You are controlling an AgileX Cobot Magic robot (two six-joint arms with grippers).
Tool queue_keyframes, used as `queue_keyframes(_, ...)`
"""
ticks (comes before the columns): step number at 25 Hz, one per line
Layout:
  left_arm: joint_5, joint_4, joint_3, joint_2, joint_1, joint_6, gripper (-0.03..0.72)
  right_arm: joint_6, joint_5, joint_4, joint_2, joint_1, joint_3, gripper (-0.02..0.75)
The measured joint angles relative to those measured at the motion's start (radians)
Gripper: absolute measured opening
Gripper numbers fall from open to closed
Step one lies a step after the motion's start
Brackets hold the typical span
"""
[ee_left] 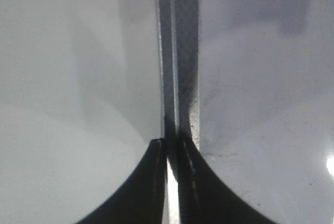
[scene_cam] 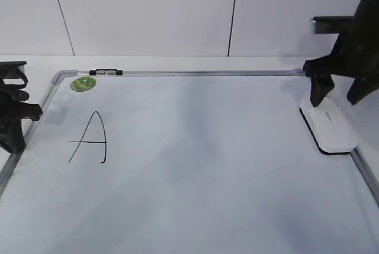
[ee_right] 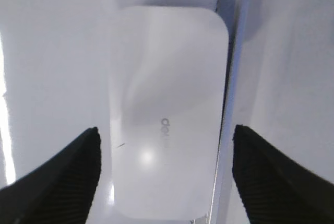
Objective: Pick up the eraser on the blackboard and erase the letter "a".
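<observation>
Exterior view first: blackboard (scene_cam: pixel 195 171) lies flat, grey frame around it, a green sticker (scene_cam: pixel 83 83) and a small black-and-clear clip (scene_cam: pixel 105 73) at its far-left corner. Only a capital "A" (scene_cam: pixel 90 138) shows on the left part of the board; no lowercase letter "a" can be made out in any view. Eraser (scene_cam: pixel 328 125) rests on the board's right side, just inside the frame rail, with the right gripper (scene_cam: pixel 336 88) over its far end, fingers spread. Left gripper (scene_cam: pixel 15 115) sits at the board's left edge, off the writing area. Left wrist view: the two black fingers (ee_left: pixel 190 182) stand almost together with a thin bright slit between them, holding nothing, lined up over the frame rail (ee_left: pixel 180 51). Right wrist view: eraser (ee_right: pixel 169 114) fills the middle, long axis running away from the camera, a black finger (ee_right: pixel 68 177) on either side and clear of it; jaws wide, nothing gripped. Judged step: the withdrawal, eraser put down and released. Next move likely calls for both grippers to move up and away from the board, leaving the eraser where it lies.
</observation>
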Motion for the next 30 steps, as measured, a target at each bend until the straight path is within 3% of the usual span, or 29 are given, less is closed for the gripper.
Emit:
queue_keyframes(7,0.000,0.000,0.000,0.000,0.000,0.006,0.056,0.000,0.085,-0.007,0.000,0.000,-0.202,0.580)
queue_keyframes(12,-0.002,0.013,-0.011,0.002,0.000,0.018,0.195,0.000,0.089,-0.007,0.000,0.000,-0.244,0.579)
queue_keyframes(15,-0.004,0.010,-0.043,0.005,0.000,0.020,0.238,0.000,0.093,0.002,0.000,0.000,-0.246,0.578)
queue_keyframes(21,0.087,0.013,-0.131,-0.072,0.000,0.020,0.250,0.005,0.095,0.012,-0.051,0.000,-0.235,0.577)
queue_keyframes(30,0.308,0.030,-0.140,-0.217,0.000,0.020,0.250,0.011,0.100,0.053,-0.286,0.000,-0.087,0.577)
